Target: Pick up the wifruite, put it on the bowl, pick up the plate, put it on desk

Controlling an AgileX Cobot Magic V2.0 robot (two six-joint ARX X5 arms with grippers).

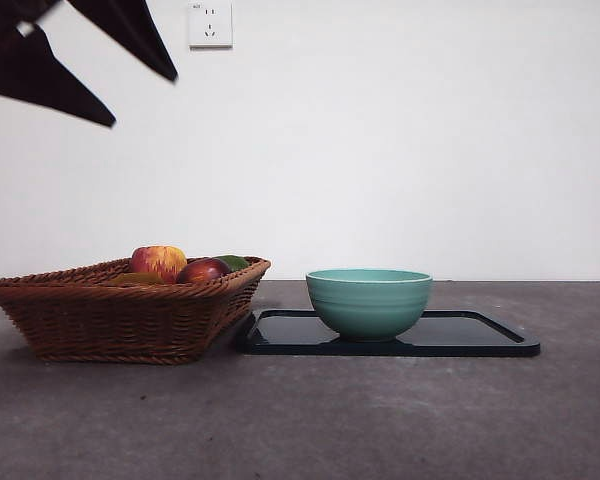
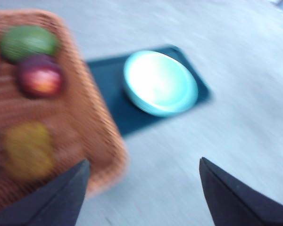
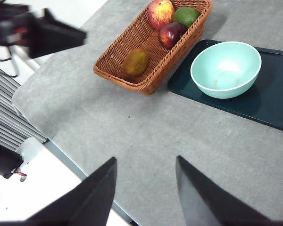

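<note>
The ochre-brown wifruite (image 3: 135, 62) lies alone at one end of a brown wicker basket (image 3: 132, 42). In the front view only the wifruite's top (image 1: 132, 279) shows over the rim. The teal bowl (image 1: 369, 300) stands empty on a dark rectangular plate (image 1: 480, 335) on the desk (image 1: 380, 420), just right of the basket. My left gripper (image 2: 143, 162) hangs open and empty high above the basket's near side, and its view is blurred. It shows as black jaws at the front view's top left. My right gripper (image 3: 146, 158) is open and empty, high over the desk's edge.
The basket (image 1: 120, 315) also holds a red-and-yellow apple (image 3: 161, 12), a dark red fruit (image 3: 171, 34) and a green fruit (image 3: 186, 15). The basket's corner touches the plate's left end (image 1: 252, 330). A wall socket (image 1: 210, 24) is behind.
</note>
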